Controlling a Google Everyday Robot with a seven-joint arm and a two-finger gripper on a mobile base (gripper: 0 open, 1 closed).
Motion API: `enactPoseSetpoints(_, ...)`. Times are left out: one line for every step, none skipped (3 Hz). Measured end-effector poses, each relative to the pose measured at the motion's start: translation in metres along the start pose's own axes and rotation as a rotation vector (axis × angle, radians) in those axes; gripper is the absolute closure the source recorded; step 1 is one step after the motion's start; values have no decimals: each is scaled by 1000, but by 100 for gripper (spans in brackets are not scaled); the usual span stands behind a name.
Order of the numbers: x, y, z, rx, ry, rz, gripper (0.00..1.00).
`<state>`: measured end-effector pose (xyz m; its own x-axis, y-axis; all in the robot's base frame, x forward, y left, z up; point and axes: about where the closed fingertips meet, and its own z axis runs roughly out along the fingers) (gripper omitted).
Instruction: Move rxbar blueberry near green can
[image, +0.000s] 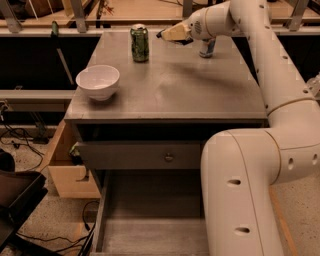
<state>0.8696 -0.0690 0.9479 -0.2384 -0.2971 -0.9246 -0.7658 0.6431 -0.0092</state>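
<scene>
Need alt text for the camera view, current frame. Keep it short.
A white robot arm reaches over a grey metal table, its claw held near the far edge beside a green drink can with a silver top. A slim blue-and-silver can stands behind the wrist, a white bowl sits front left, and a drawer below is open.

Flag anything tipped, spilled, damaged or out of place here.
Nothing is tipped or spilled. The green can, the blue-and-silver can and the white bowl sit upright on the table. The gripper hovers between the cans. Only the bottom drawer hangs open.
</scene>
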Motion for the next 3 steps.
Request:
enactPoseSetpoints(15,4,29,-13,28,10,100)
enactPoseSetpoints(28,7,56,-26,38,22,98)
enactPoseSetpoints(28,8,59,-29,40,23,77)
